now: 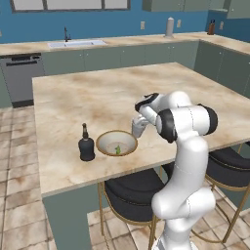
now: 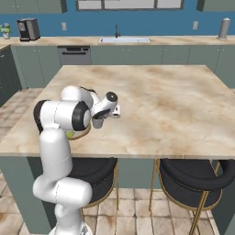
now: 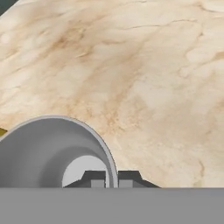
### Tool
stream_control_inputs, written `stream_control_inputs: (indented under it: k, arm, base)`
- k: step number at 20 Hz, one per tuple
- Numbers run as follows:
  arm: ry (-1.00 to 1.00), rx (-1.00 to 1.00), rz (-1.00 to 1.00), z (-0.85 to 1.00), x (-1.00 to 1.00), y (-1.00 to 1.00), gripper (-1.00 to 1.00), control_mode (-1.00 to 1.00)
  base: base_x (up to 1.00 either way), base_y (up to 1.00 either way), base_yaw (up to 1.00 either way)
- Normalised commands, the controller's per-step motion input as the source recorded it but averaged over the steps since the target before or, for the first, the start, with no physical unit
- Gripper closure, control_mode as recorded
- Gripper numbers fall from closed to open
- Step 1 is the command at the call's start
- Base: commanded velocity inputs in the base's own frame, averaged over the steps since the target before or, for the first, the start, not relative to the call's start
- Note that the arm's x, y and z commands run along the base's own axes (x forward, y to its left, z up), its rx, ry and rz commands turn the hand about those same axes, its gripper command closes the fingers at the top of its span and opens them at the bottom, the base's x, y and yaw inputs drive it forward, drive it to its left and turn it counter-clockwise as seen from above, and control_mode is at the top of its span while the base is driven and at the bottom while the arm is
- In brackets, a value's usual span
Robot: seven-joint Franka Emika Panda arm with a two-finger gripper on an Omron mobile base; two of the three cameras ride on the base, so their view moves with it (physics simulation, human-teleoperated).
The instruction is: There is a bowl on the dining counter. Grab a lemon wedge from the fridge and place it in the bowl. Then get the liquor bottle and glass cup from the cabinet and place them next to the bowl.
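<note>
Jaws: I read the jaws (image 3: 112, 180) as pinched on the wall of the cup (image 3: 48, 151). In the hand view one fingertip sits inside the rim and the other outside it, with the thin grey wall between them.
Cup: I see it held by its rim. In the right base view the cup (image 2: 97, 122) hangs under the hand, just above or on the worktop (image 2: 156, 105); I cannot tell whether its base touches.
Cup relative to bowl: in the left base view the hand sits just beside the right edge of the bowl (image 1: 116, 143). The cup itself shows below the hand there.
Lemon wedge: I see a small yellow-green piece (image 1: 117, 148) lying inside the bowl. I judge this step done.
Bottle: the bottle (image 1: 86, 144) stands upright on the worktop, just left of the bowl and apart from it. I judge this step done.
Remaining: I judge only the cup is left. It needs setting down upright beside the bowl, then releasing.
Caution: I would lower it straight, since the grip is on one side of the rim and the cup could tip on release.
Far side: the worktop beyond the hand shows plain marbled stone.
</note>
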Motion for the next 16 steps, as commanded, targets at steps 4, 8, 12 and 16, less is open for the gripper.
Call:
stream_control_inputs:
  k: [4, 8, 12, 16]
  arm:
    - [0.24, 0.00, 0.00, 0.38, 0.15, -0.01, 1.00, -1.00]
    - [0.25, -0.02, 0.00, 0.02, 0.00, 0.00, 1.00, -1.00]
    - [0.23, -0.08, 0.00, -0.01, -0.01, -0.03, 1.00, -1.00]
    - [0.09, -0.14, 0.00, -0.10, -0.10, -0.12, 1.00, -1.00]
  base:
    - [0.00, 0.00, 0.00]
    - [0.00, 0.00, 0.00]
    - [0.00, 0.00, 0.00]
    - [0.00, 0.00, 0.00]
